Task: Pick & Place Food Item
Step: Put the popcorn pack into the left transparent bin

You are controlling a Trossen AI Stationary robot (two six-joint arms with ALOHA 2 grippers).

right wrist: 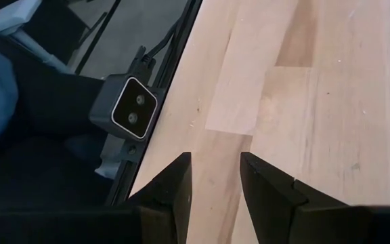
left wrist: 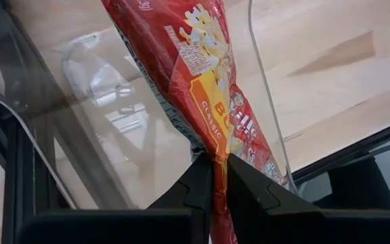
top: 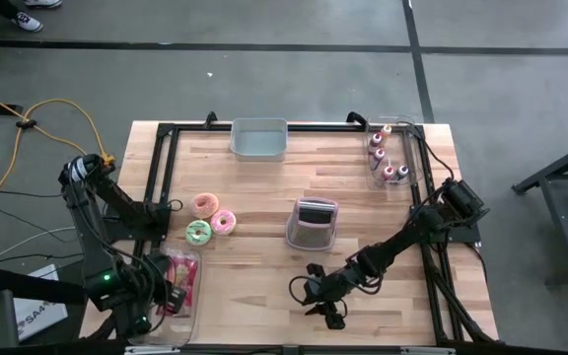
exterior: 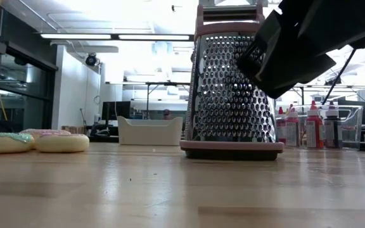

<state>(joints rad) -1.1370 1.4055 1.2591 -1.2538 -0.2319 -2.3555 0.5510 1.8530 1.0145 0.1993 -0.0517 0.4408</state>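
Left hand (left wrist: 219, 177) clamped on red snack bag (left wrist: 205, 88) | right hand (right wrist: 214, 177) slightly apart, holding nothing.

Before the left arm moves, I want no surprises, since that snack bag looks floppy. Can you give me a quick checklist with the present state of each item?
1. Left tool shut on the red snack bag: ok, the fingers pinch one end.
2. Bag clear of the clear bin: not ok, it is held up over the bin at the table's front left corner.
3. Grip on the bag's middle: not ok, it holds a narrow gathered end, so the bag may swing.
4. Right tool empty: ok, nothing between its fingers, over bare wood near the front edge.
5. Donuts untouched: ok, three lie together behind the bin.
6. Where the bag should go: cannot tell.
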